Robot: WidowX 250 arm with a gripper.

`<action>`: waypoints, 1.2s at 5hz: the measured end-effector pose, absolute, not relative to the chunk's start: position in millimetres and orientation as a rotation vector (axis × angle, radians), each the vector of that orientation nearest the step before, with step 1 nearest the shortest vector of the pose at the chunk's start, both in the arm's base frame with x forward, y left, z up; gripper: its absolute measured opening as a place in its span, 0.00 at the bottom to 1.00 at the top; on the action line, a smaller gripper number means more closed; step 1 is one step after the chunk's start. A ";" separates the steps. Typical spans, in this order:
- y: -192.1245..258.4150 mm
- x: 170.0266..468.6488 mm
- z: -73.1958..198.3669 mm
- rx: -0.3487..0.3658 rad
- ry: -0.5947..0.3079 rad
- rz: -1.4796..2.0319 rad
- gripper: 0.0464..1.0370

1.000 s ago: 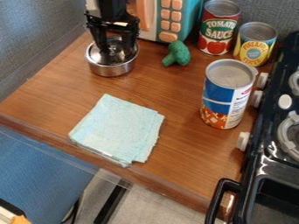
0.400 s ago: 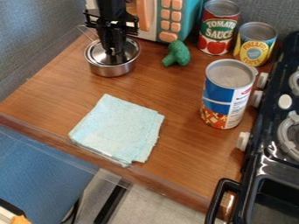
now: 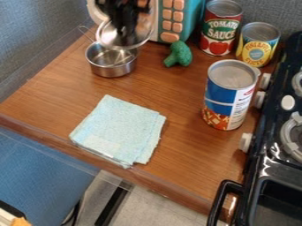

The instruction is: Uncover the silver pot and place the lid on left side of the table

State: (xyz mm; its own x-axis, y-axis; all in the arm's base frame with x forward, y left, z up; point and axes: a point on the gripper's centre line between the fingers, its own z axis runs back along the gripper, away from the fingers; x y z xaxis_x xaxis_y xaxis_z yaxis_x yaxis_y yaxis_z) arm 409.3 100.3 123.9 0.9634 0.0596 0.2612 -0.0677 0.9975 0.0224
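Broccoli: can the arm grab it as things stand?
Probably not: the gripper is taken up with the lid, held above the silver pot. Otherwise the way looks free: nothing covers the broccoli, though the toy microwave stands close behind it.

Black gripper [image 3: 126, 36], blurred, hanging above pot [image 3: 112, 70], slightly toward its right far side. Jaws pointing down, closed in grip, tips above pot's rim.

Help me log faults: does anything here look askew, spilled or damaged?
The silver lid tilts in the gripper above the silver pot, probably just from how it is held. The light-blue cloth is folded unevenly, its edges misaligned. No spill or damage is visible.
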 end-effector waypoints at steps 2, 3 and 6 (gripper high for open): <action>58.3 342.8 147.4 0.015 -0.287 0.016 0.24; 40.8 308.9 133.8 -0.014 -0.245 -0.007 0.24; 26.3 280.7 81.0 0.011 -0.153 -0.051 0.24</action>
